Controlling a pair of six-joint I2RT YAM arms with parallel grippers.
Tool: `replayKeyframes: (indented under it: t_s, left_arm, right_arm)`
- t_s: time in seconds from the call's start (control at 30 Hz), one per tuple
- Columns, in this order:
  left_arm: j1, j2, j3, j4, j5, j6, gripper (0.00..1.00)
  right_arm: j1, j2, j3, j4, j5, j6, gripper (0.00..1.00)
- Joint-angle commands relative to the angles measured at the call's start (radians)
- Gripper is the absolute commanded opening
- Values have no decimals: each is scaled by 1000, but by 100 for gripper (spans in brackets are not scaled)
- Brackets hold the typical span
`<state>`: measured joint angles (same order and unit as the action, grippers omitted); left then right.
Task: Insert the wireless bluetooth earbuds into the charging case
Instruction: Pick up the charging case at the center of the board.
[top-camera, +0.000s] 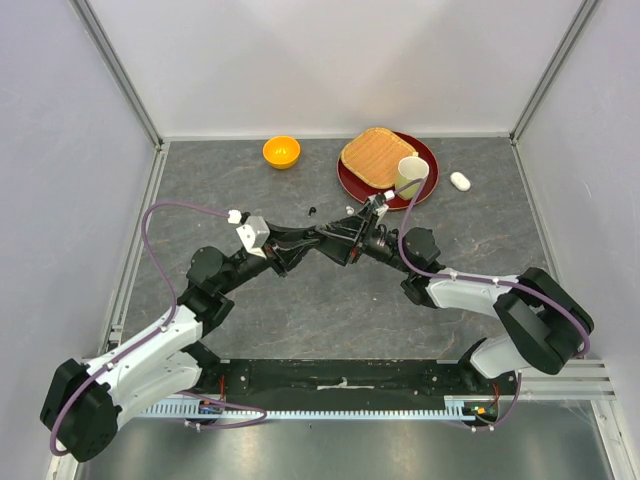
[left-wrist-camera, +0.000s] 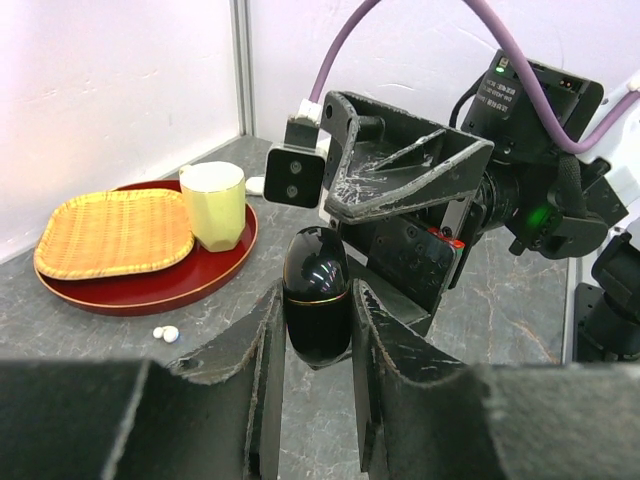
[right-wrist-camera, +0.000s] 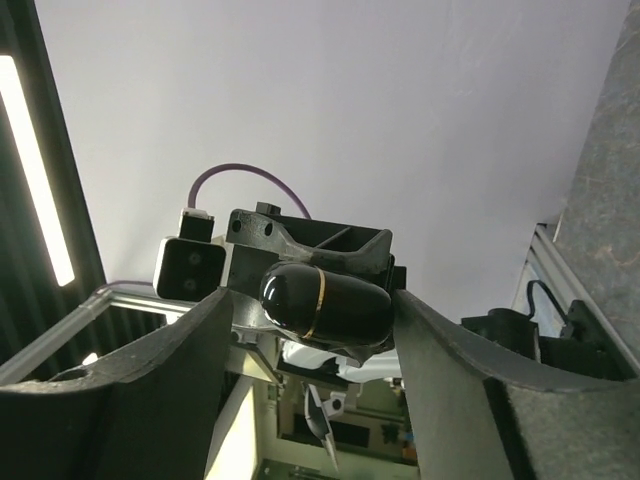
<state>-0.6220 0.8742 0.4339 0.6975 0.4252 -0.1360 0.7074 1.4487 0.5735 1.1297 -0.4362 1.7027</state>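
Left claw (left-wrist-camera: 318, 322): clamped on black charging case (left-wrist-camera: 315, 262), held over tabletop (top-camera: 330, 320) centre; right claw (right-wrist-camera: 312, 300) faces it, jaws apart, straddling the case w/o clear contact. Step, prob.: opening the lid, no bud seated yet. White earbuds (left-wrist-camera: 165, 333) lie on the tabletop just off red tray (left-wrist-camera: 140, 295) at its 7 o'clock (top view), so next move needs right claw to pinch above gold seam (right-wrist-camera: 322, 300) & hinge lid back. Room: bare tabletop toward 6 o'clock; tray rim & cup (left-wrist-camera: 213, 205) crowd 1 o'clock.
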Motion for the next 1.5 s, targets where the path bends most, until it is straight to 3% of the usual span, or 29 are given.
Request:
replayKeyframes:
  t_s: [0.0, 0.07, 0.3, 0.43, 0.6, 1.03, 1.27, 1.47]
  left_arm:
    - [2, -26, -4, 48, -2, 55, 2]
    - [1, -26, -6, 46, -3, 58, 2]
    - [1, -27, -6, 45, 6, 55, 2]
    - [1, -26, -7, 46, 12, 55, 2]
    - [1, -32, -9, 43, 20, 55, 2]
    - [1, -32, -9, 53, 70, 38, 2]
    - [1, -21, -6, 57, 72, 30, 2]
    - [1, -14, 2, 39, 32, 4, 23]
  right_arm:
    - [17, 3, -14, 120, 37, 61, 70]
    - [21, 3, -21, 116, 48, 67, 63]
    - [23, 7, -27, 127, 57, 75, 54]
    - [26, 2, -27, 134, 63, 71, 71]
    - [24, -2, -35, 139, 83, 69, 73]
    - [24, 2, -54, 151, 97, 95, 57]
    - [24, -4, -61, 173, 93, 104, 36]
    - [24, -8, -55, 197, 79, 104, 28]
